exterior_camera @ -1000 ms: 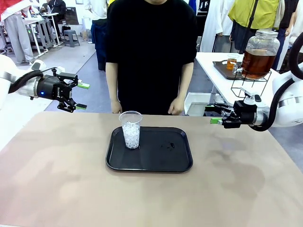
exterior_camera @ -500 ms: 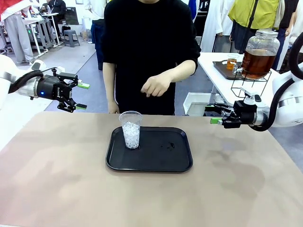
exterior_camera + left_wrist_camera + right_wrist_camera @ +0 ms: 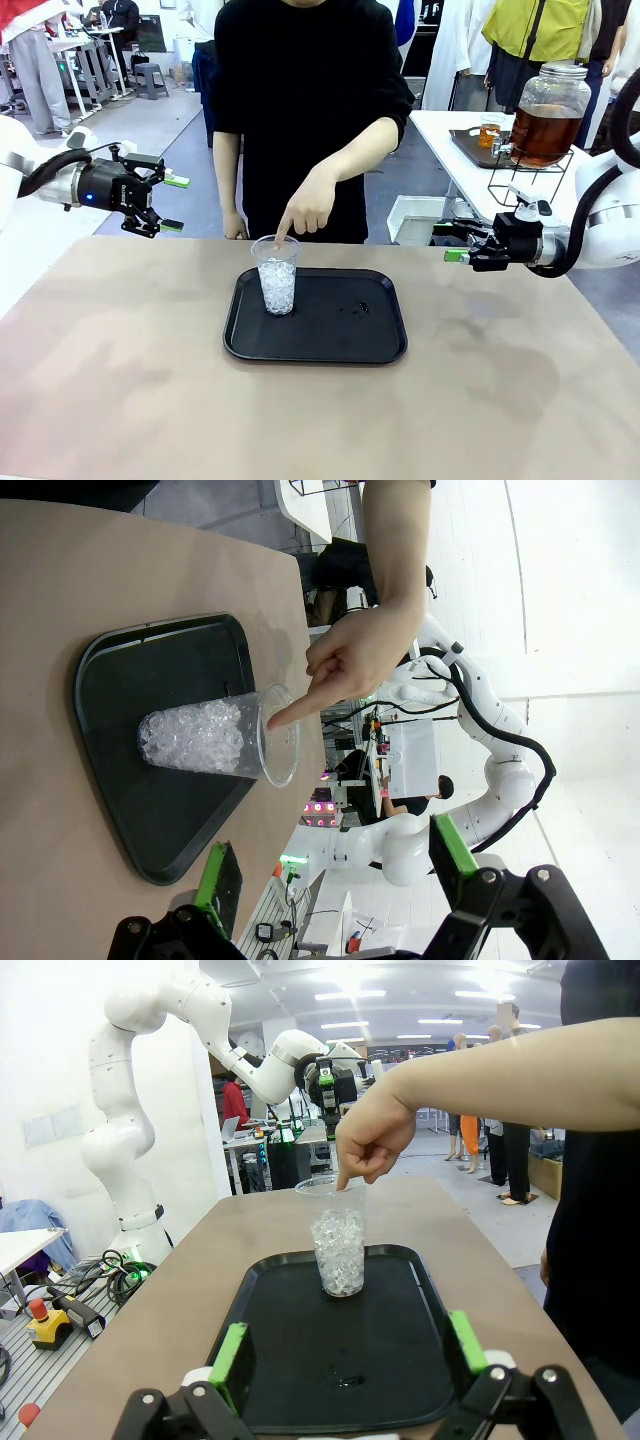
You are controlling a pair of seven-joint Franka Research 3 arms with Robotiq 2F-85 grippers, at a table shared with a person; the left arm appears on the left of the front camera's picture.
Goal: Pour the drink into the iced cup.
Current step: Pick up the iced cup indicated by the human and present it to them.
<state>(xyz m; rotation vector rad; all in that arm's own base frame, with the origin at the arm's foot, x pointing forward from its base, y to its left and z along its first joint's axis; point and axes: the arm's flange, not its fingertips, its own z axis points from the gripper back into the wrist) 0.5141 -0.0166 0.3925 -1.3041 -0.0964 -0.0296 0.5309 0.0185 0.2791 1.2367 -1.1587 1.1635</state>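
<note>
One black tray (image 3: 340,335) lies nearest to us on the tan table (image 3: 150,400), about midway across it. On the tray's left part stands a clear plastic cup (image 3: 277,275), upright and partly filled with ice. To the cup's right we see a few small dark specks on the tray floor.

Over the cup hangs the person's hand (image 3: 310,205), its index finger pointing down with the tip at the far side of the rim. We cannot tell whether the finger touches the rim.

Farther back and off to the sides are the two grippers, both well apart from the cup. The left gripper (image 3: 174,204) is in the air above the table's far left corner, its jaws spread wide with nothing between them. The right gripper (image 3: 452,243) is by the far right edge, its green pads likewise parted and empty.

Behind the table stands the person in a black shirt. Beyond, on a white side table, a glass jar (image 3: 548,112) of amber liquid sits on a wire stand.
</note>
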